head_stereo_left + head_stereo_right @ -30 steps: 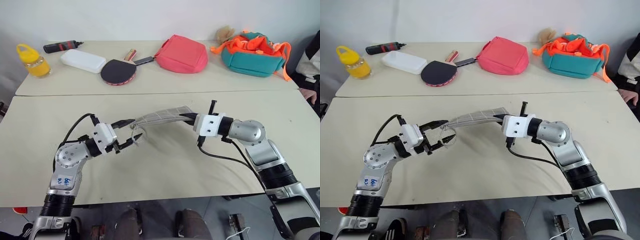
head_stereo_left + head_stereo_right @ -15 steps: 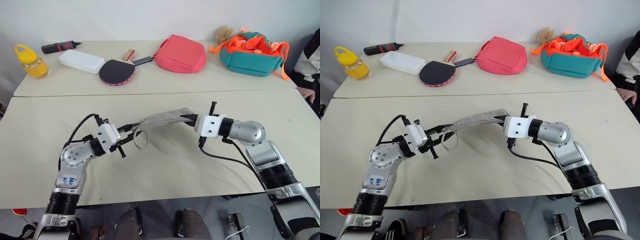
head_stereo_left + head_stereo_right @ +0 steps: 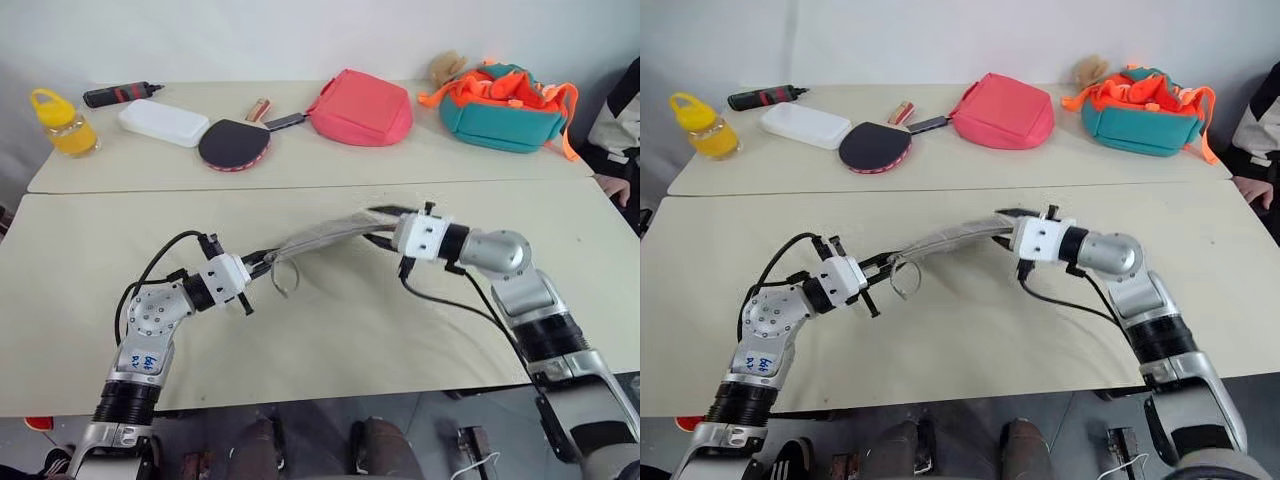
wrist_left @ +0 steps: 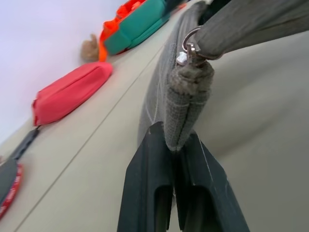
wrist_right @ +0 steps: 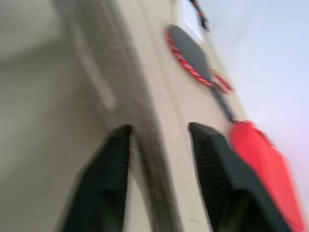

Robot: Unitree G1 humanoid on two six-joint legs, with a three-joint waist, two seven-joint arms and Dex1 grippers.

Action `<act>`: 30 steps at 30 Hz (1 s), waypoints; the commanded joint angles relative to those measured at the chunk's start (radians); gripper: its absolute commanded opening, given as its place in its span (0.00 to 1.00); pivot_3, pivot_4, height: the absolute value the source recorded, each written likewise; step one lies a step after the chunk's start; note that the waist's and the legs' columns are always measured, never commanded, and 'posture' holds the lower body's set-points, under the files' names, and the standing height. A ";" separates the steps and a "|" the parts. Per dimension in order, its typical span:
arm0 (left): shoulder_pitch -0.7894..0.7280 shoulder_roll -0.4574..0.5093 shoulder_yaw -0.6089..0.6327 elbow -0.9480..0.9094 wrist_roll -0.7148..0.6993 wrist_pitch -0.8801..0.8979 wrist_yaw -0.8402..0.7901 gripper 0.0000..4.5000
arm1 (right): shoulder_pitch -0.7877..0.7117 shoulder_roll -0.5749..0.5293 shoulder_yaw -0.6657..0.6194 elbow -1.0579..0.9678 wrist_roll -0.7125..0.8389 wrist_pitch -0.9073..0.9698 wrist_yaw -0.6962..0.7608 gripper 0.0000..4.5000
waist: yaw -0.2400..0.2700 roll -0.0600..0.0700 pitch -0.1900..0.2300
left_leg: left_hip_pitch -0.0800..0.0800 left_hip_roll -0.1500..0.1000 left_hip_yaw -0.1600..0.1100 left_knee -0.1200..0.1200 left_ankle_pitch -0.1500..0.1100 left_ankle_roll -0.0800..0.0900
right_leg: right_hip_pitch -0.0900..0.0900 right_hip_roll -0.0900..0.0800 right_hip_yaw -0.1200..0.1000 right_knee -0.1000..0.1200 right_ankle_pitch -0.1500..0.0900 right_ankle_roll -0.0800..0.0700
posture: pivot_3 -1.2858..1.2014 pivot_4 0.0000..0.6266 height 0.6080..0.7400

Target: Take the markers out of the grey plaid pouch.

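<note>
The grey plaid pouch [image 3: 325,233] hangs edge-up above the near table, stretched between my two arms. My left gripper [image 3: 264,261] is shut on its left end; the left wrist view shows the fingers [image 4: 149,164] pinching the fabric corner just below the metal ring and loop strap [image 4: 193,46]. My right gripper [image 3: 381,226] stands open at the pouch's right end, one finger on either side of the fabric [image 5: 140,111], which runs through the gap in the right wrist view. The markers are hidden.
On the far table stand a yellow bottle [image 3: 62,122], a black cylinder with a red band [image 3: 122,94], a white case [image 3: 165,122], a paddle [image 3: 236,143], a pink pouch [image 3: 362,107] and a teal-orange bag [image 3: 510,106]. A person's hand [image 3: 615,187] rests at the right edge.
My left gripper has closed on the pouch's left end. My right gripper has let go of the right end, opened, and shifted slightly forward; the pouch now stands more on edge.
</note>
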 commanded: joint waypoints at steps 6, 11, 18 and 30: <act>0.017 -0.054 -0.072 -0.036 0.131 0.015 0.129 0.00 | 0.145 -0.051 -0.130 -0.361 0.483 0.470 0.210 0.61 | 0.012 0.000 0.000 | -0.001 -0.001 -0.002 -0.003 0.000 0.000 | 0.000 0.000 -0.001 0.001 0.000 0.001 | 0.52 0.24 1.00; 0.014 -0.088 -0.109 -0.029 0.148 0.062 0.156 0.00 | 0.209 -0.085 -0.172 -0.618 0.736 0.829 0.191 0.61 | 0.011 0.000 0.000 | 0.000 0.000 -0.002 0.000 0.000 0.001 | 0.000 0.000 -0.001 -0.001 0.001 0.001 | 0.52 0.24 1.00; -0.023 -0.096 -0.122 -0.042 0.137 0.085 0.165 0.00 | 0.278 0.012 -0.039 -0.764 0.722 0.998 0.066 0.61 | 0.009 0.000 0.000 | -0.001 0.000 -0.003 0.000 0.000 0.001 | 0.000 -0.001 -0.001 -0.001 0.001 -0.001 | 0.52 0.24 1.00; -0.026 -0.092 -0.130 -0.067 0.139 0.109 0.171 0.00 | 0.258 0.111 0.094 -0.700 0.558 0.937 0.063 0.61 | 0.008 0.000 0.000 | -0.001 0.000 -0.002 -0.001 0.000 0.001 | 0.000 0.000 -0.001 -0.001 0.001 0.000 | 0.52 0.24 1.00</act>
